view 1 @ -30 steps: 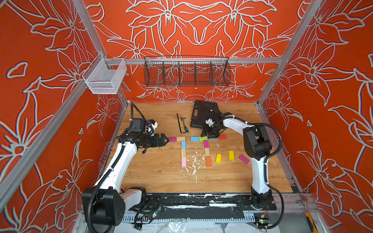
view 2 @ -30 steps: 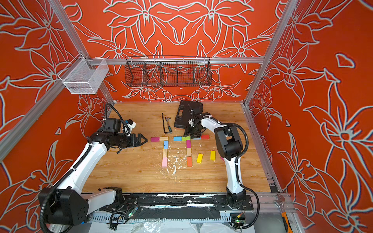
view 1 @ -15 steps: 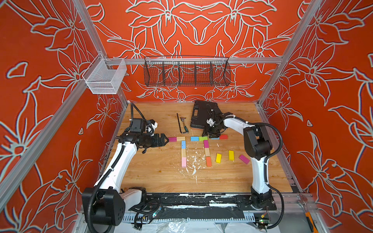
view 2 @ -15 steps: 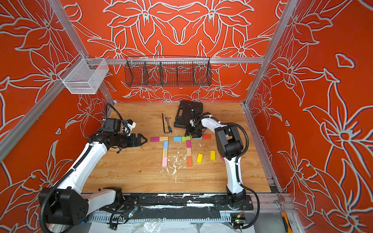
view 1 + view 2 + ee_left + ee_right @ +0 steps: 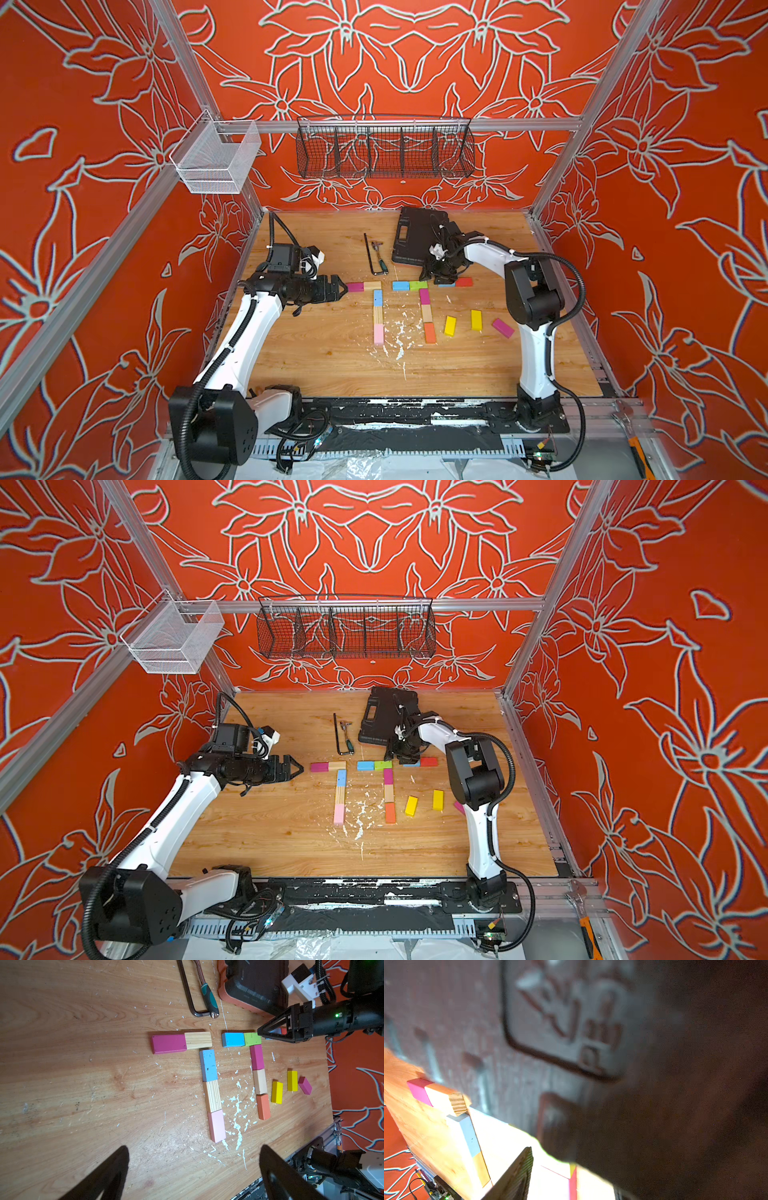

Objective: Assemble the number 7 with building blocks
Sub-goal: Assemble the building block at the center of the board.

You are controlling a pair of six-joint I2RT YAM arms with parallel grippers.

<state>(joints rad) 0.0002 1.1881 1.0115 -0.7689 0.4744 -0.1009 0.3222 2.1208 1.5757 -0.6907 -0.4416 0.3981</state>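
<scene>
The left end effector (image 5: 343,289) hung well above the wooden tabletop (image 5: 316,365). Its two black fingers were spread wide with nothing between them, and the tips were well away from a magenta wooden block (image 5: 355,286). That block and a plain wood block (image 5: 372,285) lay end to end as the top bar of the number 7 (image 5: 377,309). Below the plain one, a pale blue block (image 5: 377,298), a striped wood block (image 5: 377,316) and a pink block (image 5: 378,334) went down in one line.

Near it, on the right arm's side, lay a second such figure. A bright blue block (image 5: 400,285) and a green block (image 5: 418,285) lay across, with a column of three blocks (image 5: 427,314) going down.

The right end effector (image 5: 432,276) stood low at the green block's end, over a light blue block (image 5: 446,285) beside a red block (image 5: 464,282). Whether it pinched anything, I could not tell.

Behind it lay a black plastic case (image 5: 409,243). Two yellow blocks (image 5: 450,325) and a loose magenta block (image 5: 503,328) lay apart from the figures.
</scene>
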